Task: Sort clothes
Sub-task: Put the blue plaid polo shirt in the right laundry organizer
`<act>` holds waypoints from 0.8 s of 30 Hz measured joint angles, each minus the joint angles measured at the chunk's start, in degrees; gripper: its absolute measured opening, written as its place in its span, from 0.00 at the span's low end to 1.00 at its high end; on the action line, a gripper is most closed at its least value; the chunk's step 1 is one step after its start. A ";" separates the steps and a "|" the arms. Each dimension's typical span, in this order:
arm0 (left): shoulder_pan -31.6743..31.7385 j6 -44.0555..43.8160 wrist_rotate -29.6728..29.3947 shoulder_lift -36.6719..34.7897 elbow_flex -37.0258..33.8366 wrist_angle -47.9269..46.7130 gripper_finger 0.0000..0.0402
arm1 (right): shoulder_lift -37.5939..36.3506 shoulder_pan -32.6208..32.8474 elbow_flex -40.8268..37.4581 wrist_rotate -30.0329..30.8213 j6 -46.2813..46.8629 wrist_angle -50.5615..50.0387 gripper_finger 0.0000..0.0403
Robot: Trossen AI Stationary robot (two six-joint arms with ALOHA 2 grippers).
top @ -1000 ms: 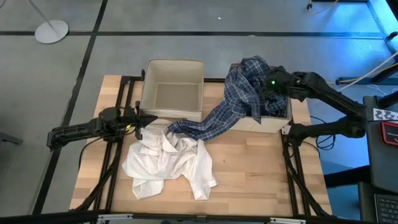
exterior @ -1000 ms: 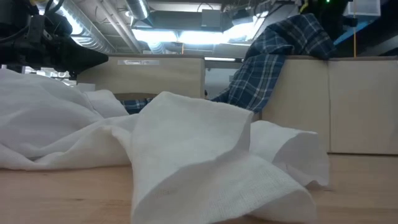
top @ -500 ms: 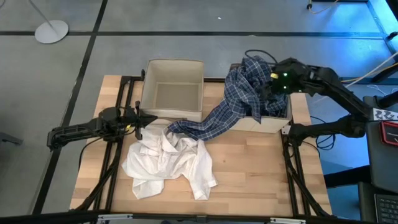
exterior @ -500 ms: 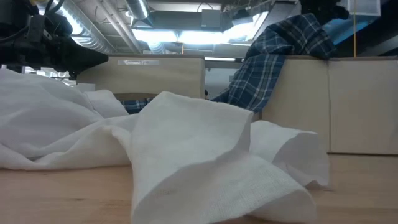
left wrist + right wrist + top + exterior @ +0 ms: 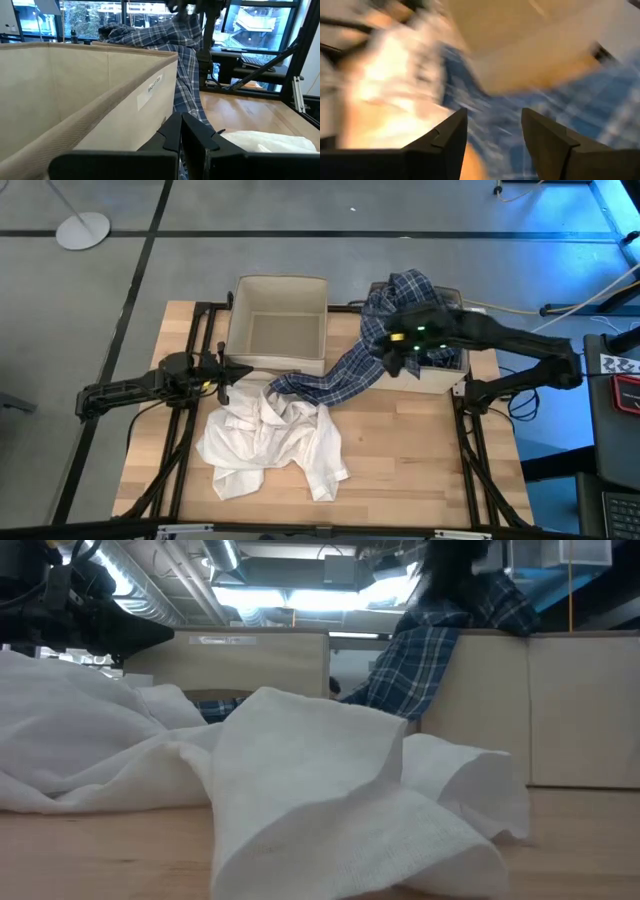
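Room on the desk: we see bare wood on the desk (image 5: 420,450) in front of the right box and along the near edge.
Plaid shirt: the blue-and-white plaid shirt (image 5: 385,340) hangs over the rim of the right box (image 5: 440,380), and its tail runs down across the desk to the white pile.
White shirts: the white shirts (image 5: 270,435) lie in a heap near the front of the desk, just in front of the left box.
Left box: the left box (image 5: 278,320) is open, and we see nothing in it from above.
Right gripper: the right gripper (image 5: 400,352) is over the plaid shirt by the right box. Its fingers (image 5: 445,140) are spread apart with nothing between them.
Left gripper: the left gripper (image 5: 222,375) waits beside the left box. Its fingers (image 5: 192,135) are pressed together and hold nothing.
Only the low view shows: the white heap (image 5: 300,790) fills the front, with the plaid shirt (image 5: 430,650) hanging behind it.
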 joint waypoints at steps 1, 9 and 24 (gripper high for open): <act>-0.01 0.00 -0.02 0.00 0.00 -0.02 0.01 | 0.73 -1.06 -1.15 1.55 -0.34 -1.43 0.47; -0.01 -0.40 0.00 0.01 0.00 -0.02 0.01 | 2.37 -8.16 -11.24 14.12 -1.11 0.18 0.47; 0.00 -0.54 0.00 0.01 0.00 -0.02 0.01 | 2.60 -15.15 -29.74 8.89 0.35 12.45 0.47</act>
